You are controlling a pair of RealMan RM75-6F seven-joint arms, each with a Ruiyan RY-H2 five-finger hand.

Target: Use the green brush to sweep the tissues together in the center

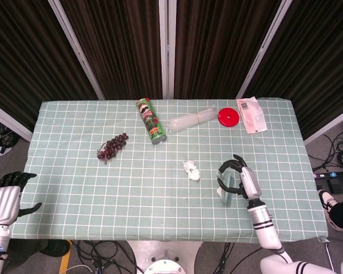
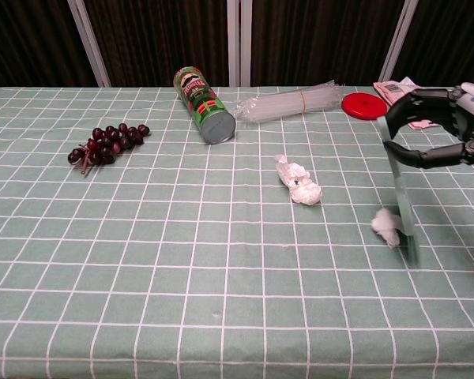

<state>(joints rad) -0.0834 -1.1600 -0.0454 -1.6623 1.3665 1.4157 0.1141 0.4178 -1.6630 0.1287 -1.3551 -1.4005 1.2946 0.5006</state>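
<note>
On the tabletop (image 2: 142, 260): sweep under way.
Right robot hand (image 2: 446, 126) grips green brush (image 2: 400, 201), bristles against one tissue (image 2: 385, 225); centre tissue (image 2: 299, 181) lies apart. Gathering unfinished.

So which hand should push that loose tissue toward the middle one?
The right hand: it holds the green brush right beside the loose tissue. The left hand sits off the table's left edge.

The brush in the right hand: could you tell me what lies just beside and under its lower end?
A crumpled tissue touches the green brush, held by the right hand. The brush's tip meets the tablecloth; anything beneath is hidden.
</note>
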